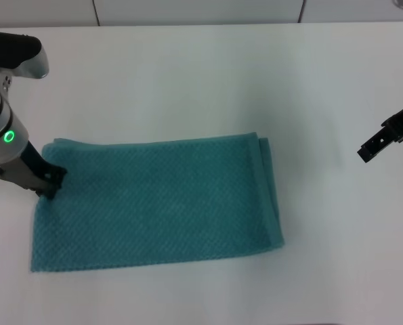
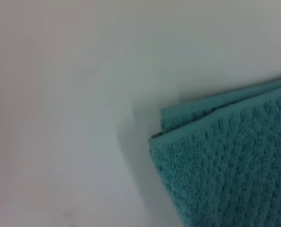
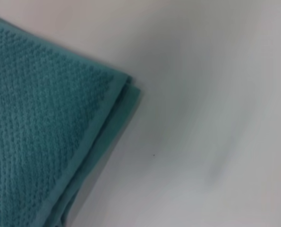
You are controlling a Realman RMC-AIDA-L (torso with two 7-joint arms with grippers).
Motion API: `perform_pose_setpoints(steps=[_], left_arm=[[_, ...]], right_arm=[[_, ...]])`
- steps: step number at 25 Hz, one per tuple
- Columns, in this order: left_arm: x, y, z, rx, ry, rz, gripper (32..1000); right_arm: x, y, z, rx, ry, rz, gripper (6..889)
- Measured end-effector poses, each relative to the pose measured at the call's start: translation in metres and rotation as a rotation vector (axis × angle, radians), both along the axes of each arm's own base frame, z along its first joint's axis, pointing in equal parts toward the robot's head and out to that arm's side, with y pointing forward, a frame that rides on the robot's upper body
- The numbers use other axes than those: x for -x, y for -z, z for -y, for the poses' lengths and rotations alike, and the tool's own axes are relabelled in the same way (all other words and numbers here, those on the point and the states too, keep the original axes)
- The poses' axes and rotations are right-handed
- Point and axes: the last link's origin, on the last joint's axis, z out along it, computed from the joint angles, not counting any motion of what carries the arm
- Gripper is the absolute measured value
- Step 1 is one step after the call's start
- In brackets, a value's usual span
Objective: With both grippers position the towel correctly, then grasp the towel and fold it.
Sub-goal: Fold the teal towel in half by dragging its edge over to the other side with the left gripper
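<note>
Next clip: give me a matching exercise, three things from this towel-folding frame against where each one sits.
Things:
1. left hand
2. right hand
3. towel

Places:
A. lying flat on the white table, doubled layers at its right edge
B. down on the towel's left edge, near the far corner
C. off to the right, clear of the towel

Pairs: 1-B, 2-C, 3-A

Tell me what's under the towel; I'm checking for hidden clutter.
The towel lies flat on the white table, left gripper at its left edge. Only table shows around it; whatever lies beneath is covered.
</note>
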Motion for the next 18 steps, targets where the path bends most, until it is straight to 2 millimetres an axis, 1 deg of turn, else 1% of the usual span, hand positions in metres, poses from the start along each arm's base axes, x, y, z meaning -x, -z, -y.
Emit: perform_pose_setpoints(steps=[18], left_arm=[[0.007,-0.020,-0.004,-0.013,-0.007,-0.040,72]], right_arm=[[0.000,-0.001,-0.001,-0.001,-0.002,0.001,860]])
